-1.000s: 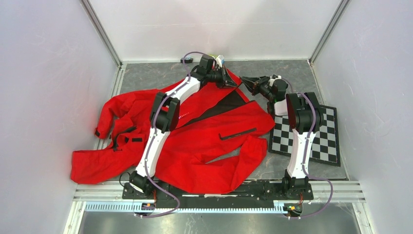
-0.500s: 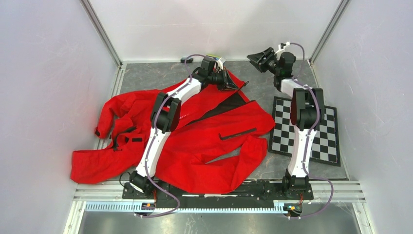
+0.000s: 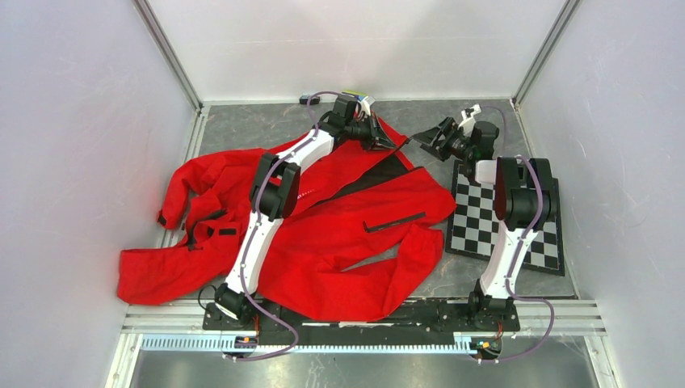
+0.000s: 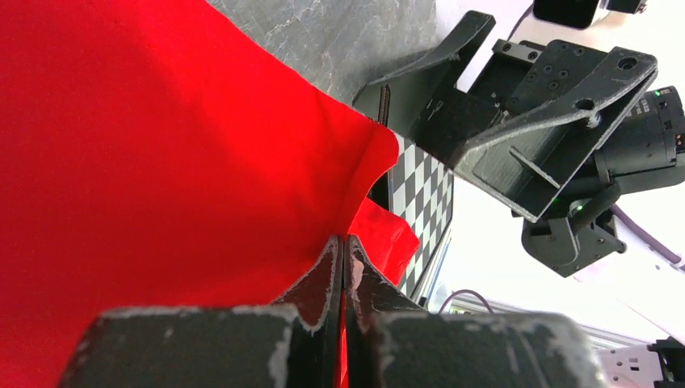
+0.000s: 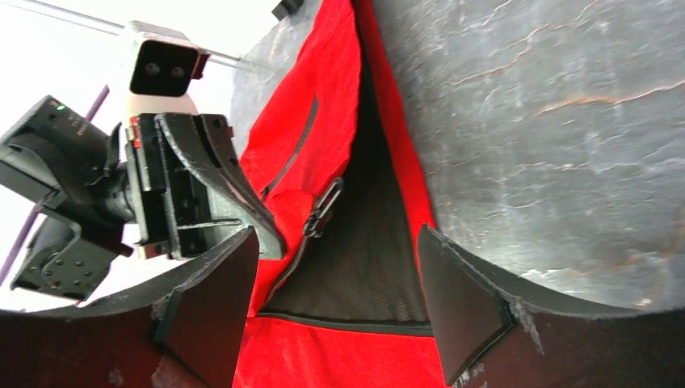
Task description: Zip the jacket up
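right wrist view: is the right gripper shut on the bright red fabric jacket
No, the right gripper is wide open, the jacket visible between its jaws.

Grey marbled table (image 3: 242, 129), red jacket (image 3: 347, 234) spread across it, checkerboard (image 3: 549, 242) at right

Top view: high behind the arm bases (image 3: 230, 307), looking down, whole table (image 3: 242, 129) framed.
Left wrist: very near jacket (image 4: 161, 162); right gripper (image 4: 416, 121) upper right.
Right wrist: near, facing left gripper (image 5: 242, 202) at left.
Shared: jacket corner, upper centre of top view.
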Action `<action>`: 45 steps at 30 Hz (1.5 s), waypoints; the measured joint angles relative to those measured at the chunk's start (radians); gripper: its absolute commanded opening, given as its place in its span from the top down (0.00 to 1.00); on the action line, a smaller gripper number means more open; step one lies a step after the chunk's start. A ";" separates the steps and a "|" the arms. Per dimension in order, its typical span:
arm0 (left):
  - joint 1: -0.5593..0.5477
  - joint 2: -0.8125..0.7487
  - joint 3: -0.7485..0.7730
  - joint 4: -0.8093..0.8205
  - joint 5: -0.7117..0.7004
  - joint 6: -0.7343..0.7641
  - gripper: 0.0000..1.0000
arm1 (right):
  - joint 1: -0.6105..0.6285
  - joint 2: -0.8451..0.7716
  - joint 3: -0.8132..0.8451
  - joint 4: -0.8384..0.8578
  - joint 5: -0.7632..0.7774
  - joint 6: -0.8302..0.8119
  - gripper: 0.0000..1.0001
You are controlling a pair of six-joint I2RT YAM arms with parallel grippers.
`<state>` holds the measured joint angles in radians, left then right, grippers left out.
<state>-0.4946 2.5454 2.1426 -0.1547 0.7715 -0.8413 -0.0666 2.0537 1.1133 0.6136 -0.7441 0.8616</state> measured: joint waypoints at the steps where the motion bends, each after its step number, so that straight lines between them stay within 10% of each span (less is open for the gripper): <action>1: 0.000 0.000 0.000 0.000 0.001 0.000 0.98 | 0.002 0.000 -0.013 0.021 -0.005 0.020 0.29; 22: 0.000 0.000 0.037 -0.047 0.022 0.017 0.98 | 0.052 0.107 0.051 0.112 -0.007 0.150 0.65; 45: 0.010 0.000 0.039 -0.075 0.028 0.043 0.98 | 0.060 0.108 0.006 0.278 -0.019 0.232 0.44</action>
<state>-0.4843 2.5454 2.1818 -0.2295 0.7998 -0.7979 -0.0067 2.1612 1.1191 0.8913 -0.7635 1.0931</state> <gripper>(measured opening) 0.029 0.565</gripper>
